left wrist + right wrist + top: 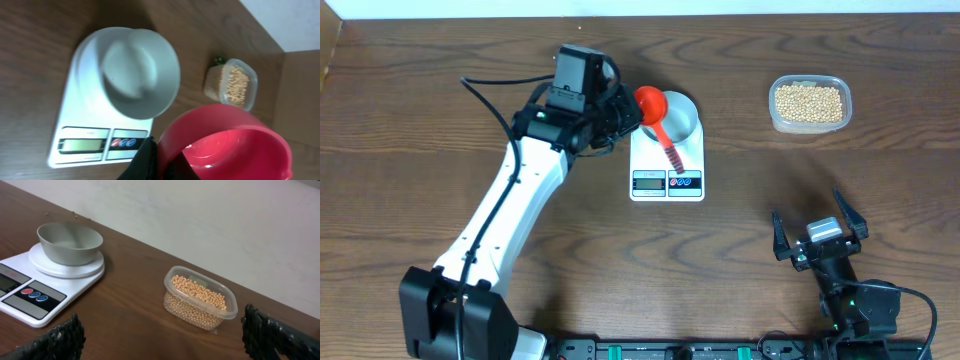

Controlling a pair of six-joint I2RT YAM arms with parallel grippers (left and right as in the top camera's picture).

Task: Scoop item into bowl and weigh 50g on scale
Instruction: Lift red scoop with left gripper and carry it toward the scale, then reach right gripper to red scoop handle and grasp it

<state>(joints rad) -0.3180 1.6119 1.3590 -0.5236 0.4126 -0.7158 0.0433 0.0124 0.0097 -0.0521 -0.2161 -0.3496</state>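
The scale (667,170) sits near the middle of the brown desk (420,60). It is white and flat. It has a small grey screen and red and blue buttons on the front. I cannot read the screen.

The bowl (686,118) stands on top of the scale. It is upright. It looks empty inside.

The beans (808,101) are small, round and yellow. Most of them lie in a clear tub (775,118) on the desk. The tub is off to the right of the scale and well apart from it. It is upright and has no lid on.

The left pincer (623,110) is just beside the bowl, on its left side. It is clenched on a red scoop (653,100). It seems to grip the scoop at the edge of the cup. The cup of the scoop is over the left rim of the bowl. Its handle points out over the scale. From the left wrist view, the scoop has no beans in it.

The right pincer (808,212) is near the front edge of the desk, far from the tub. Its two fingers are spread wide apart. It holds nothing.
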